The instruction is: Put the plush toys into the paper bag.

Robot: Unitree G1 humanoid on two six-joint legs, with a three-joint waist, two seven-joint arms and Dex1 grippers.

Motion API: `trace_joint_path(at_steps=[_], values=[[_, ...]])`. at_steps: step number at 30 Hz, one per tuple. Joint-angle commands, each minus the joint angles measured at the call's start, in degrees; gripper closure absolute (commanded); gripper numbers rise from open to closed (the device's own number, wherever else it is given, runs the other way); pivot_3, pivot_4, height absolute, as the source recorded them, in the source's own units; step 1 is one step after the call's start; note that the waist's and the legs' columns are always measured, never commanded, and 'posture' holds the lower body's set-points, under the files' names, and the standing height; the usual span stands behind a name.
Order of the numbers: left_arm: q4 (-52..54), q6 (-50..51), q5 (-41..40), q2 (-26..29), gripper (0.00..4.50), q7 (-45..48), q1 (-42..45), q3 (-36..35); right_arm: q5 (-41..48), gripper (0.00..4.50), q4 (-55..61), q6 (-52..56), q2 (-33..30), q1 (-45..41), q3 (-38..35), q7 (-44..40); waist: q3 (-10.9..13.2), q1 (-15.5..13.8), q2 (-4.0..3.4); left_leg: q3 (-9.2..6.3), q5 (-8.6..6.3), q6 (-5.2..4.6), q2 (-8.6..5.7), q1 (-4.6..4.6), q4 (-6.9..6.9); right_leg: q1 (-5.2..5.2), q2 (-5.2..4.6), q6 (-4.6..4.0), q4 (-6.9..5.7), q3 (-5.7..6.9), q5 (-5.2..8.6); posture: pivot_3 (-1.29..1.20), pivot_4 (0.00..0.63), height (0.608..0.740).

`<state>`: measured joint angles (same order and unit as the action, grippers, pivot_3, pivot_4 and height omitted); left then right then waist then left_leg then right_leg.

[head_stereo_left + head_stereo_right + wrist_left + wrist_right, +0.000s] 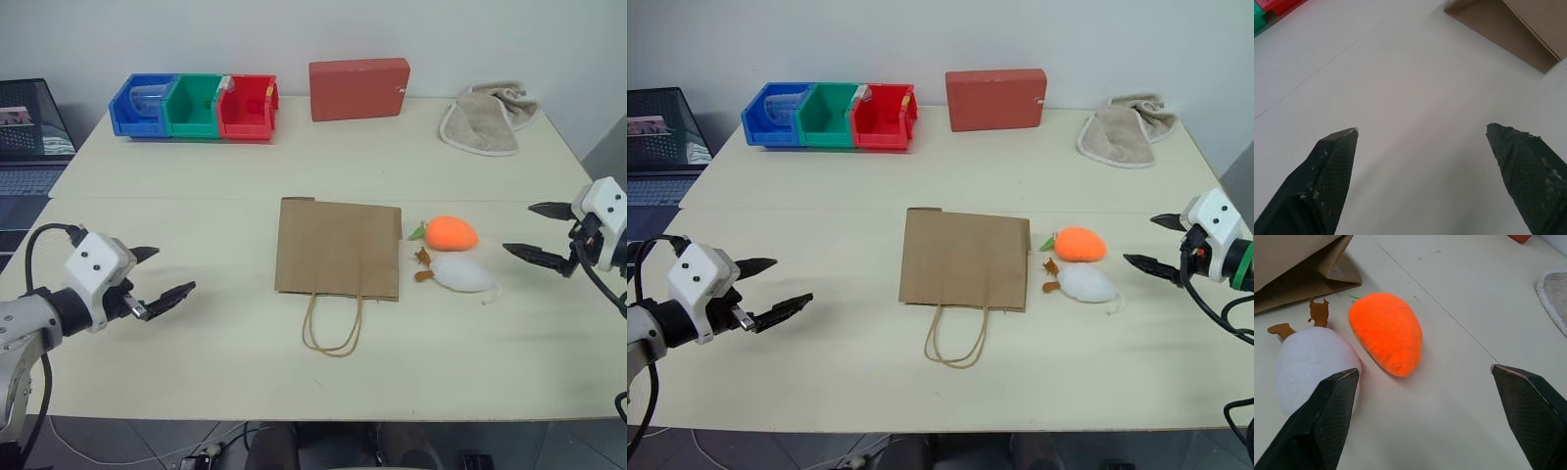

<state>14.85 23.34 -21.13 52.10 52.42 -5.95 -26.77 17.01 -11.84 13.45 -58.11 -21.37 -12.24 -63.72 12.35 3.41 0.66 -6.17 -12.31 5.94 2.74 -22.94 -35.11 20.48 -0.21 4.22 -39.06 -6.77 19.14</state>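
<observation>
A brown paper bag [339,247] lies flat in the middle of the table, its cord handles [333,328] toward the near edge. Just right of it lie the two plush toys side by side: an orange one with a green tip [451,233] and, nearer me, a white fluffy one with brown feet [460,273]. My right gripper [545,233] hovers open to the right of the toys, pointing at them. In the right wrist view the orange toy [1387,332] and the white toy [1315,364] lie ahead of the fingers. Far left of the bag, my left gripper [165,277] stands open and empty.
Along the back edge stand blue [143,106], green [194,106] and red [246,108] bins, a red box [359,88] and a beige towel [485,119]. A laptop [29,137] sits off the table's left side. A seam [196,199] crosses the tabletop behind the bag.
</observation>
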Motion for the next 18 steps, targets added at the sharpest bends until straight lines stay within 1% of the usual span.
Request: trace_joint_path(at_steps=[1, 5, 13, 18], values=[[0.27, -0.14, -1.28, 0.55, 0.01, 0.72, 0.73, -1.00, 0.86, 0.00, 1.99, 0.02, -1.24, -0.27, -2.27, 0.07, 0.00, 0.00, 0.00, 0.00, 0.00, 0.00, 0.00, 0.00, 0.00, 0.00, 0.00, 0.00, 0.00, 0.00, 0.00, 0.00, 0.150, 0.740], [-0.02, 0.51, -0.49, 1.12, 0.01, 0.61, 0.43, -0.77, 0.86, 0.00, 2.15, 0.31, -1.10, -0.45, -2.18, 0.30, 0.00, 0.00, 0.00, 0.00, 0.00, 0.00, 0.00, 0.00, 0.00, 0.00, 0.00, 0.00, 0.00, 0.00, 0.00, 0.00, 0.150, 0.740], [-0.22, 0.39, -0.93, 0.33, 0.01, 0.29, 0.93, -0.78, 0.90, 0.00, 2.05, 0.02, -0.99, -0.62, -2.38, 0.38, 0.00, 0.00, 0.00, 0.00, 0.00, 0.00, 0.00, 0.00, 0.00, 0.00, 0.00, 0.00, -0.01, 0.00, 0.00, 0.00, 0.150, 0.740], [-1.26, -1.68, -1.63, -0.16, 0.01, 1.14, 1.93, -1.07, 1.27, 0.00, 2.50, 0.16, -0.79, -0.47, -2.84, 0.68, 0.00, 0.00, 0.00, 0.00, 0.00, 0.00, 0.00, 0.00, 0.00, 0.00, 0.00, 0.00, -0.01, 0.00, 0.00, 0.00, 0.150, 0.740]])
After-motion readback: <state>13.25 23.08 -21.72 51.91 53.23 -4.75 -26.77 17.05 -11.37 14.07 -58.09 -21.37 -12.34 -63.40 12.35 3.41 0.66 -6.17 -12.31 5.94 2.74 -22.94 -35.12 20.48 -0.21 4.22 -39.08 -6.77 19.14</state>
